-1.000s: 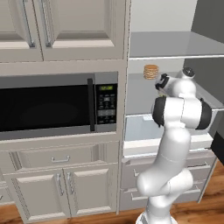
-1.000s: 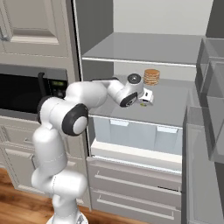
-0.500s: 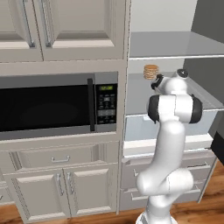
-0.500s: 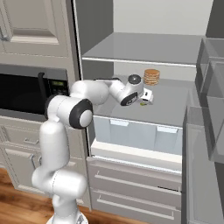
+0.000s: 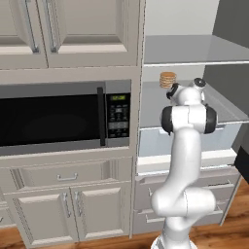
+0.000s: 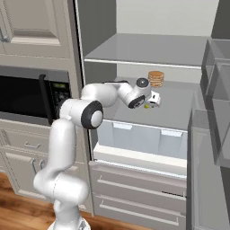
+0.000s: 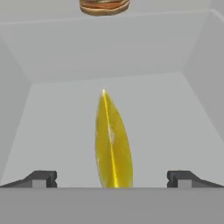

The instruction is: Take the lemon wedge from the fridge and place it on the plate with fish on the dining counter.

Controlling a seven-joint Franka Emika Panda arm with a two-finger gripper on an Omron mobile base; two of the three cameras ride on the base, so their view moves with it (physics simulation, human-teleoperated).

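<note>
The lemon wedge (image 7: 112,142) is a thin bright yellow sliver standing on the grey shelf of the open fridge (image 6: 179,112). It lies straight ahead of my gripper (image 7: 111,178), centred between the two dark fingertips (image 7: 41,178), which stand wide apart and do not touch it. From the right base view the wedge (image 6: 147,106) is a tiny yellow speck just below the hand, with the gripper (image 6: 152,101) reaching over the middle shelf. My arm hides the wedge in the left base view. The plate with fish and the dining counter are out of view.
A tan round stack of flat discs (image 6: 156,78) sits at the back of the same shelf, beyond the wedge. A shelf (image 6: 148,49) runs above, drawers (image 6: 139,134) below. The fridge door bins (image 6: 215,99) hang at the right. The black microwave (image 5: 53,119) is to the left.
The arm has stretched a little deeper into the fridge shelf, bringing the hand closer to the lemon wedge. The fingers have stayed wide apart.
</note>
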